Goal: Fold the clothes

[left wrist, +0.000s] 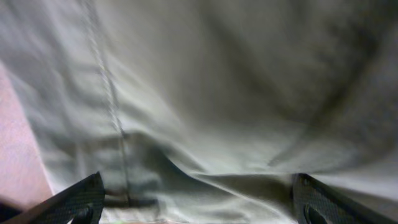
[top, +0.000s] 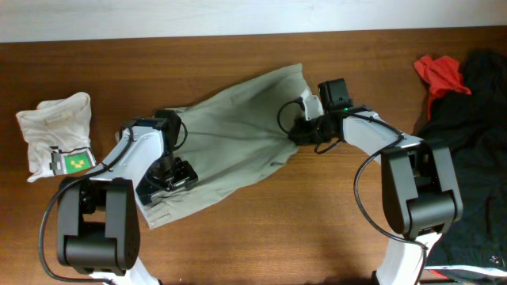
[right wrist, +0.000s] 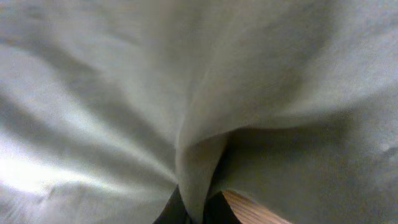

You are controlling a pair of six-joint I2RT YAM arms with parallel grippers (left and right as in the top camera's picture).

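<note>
The khaki trousers [top: 238, 127] lie crumpled and slanted across the middle of the table, from the front left to the back right. My left gripper [top: 170, 176] is over their front-left part. In the left wrist view its fingers [left wrist: 198, 182] are spread wide, with a stitched seam of the trousers [left wrist: 217, 81] below them. My right gripper [top: 298, 131] is at the trousers' right edge. In the right wrist view it [right wrist: 199, 210] is shut on a pinched ridge of the khaki cloth [right wrist: 124, 93], with bare wood beside it.
A small white garment with a green label [top: 55, 131] lies at the far left. A red garment [top: 440, 71] and a black garment [top: 475, 134] are piled at the right edge. The wooden table [top: 261, 229] shows in front.
</note>
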